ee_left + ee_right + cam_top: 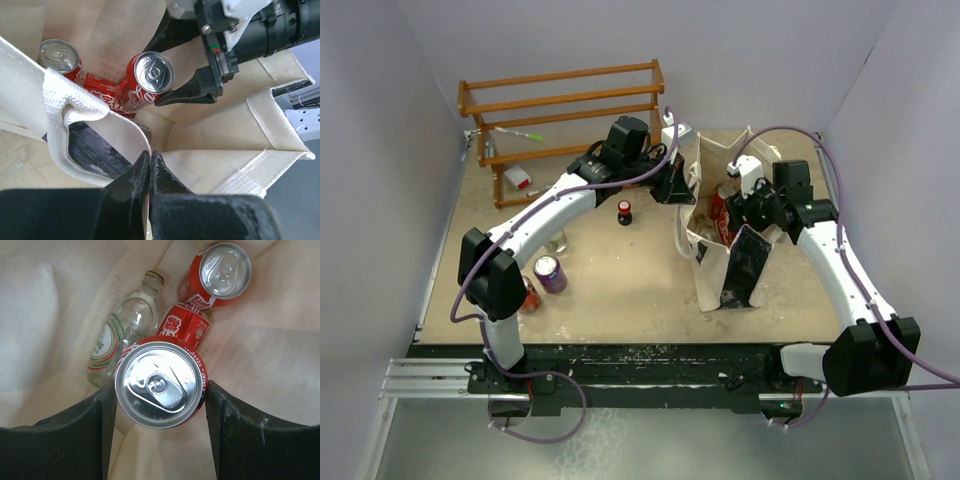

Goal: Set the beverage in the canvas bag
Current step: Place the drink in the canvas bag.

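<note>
Right now the right gripper is clamped on an upright red can, held inside the canvas bag. Beyond its fingertips lie two more red cans and a glass bottle. The left gripper pinches the bag's rim, jaws together.

Wooden rack at the far left of the table — I see a pen on it, a white-and-red item lower down. Purple can just beside a red can; small red-capped bottle mid-table — apart.
</note>
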### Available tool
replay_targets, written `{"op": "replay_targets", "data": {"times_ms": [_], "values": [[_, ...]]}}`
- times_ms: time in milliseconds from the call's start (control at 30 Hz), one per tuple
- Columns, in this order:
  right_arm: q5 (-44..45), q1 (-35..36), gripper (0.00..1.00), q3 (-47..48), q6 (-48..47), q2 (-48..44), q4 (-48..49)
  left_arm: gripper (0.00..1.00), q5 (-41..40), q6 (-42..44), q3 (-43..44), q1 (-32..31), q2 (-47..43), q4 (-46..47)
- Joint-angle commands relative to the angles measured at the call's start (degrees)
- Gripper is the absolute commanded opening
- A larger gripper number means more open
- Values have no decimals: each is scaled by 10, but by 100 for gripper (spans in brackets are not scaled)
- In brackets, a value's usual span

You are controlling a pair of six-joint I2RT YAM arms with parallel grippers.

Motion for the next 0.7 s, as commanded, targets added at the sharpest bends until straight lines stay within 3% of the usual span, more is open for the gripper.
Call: {"op": "replay_targets", "data": {"times_ms": [0,667], "values": [[12,-2,0,-14,-7,-19,81,0,7,17,6,-10,-7,8],[32,-2,0,-77,31,21,174,0,8,19,-4,-10,-11,7]]}}
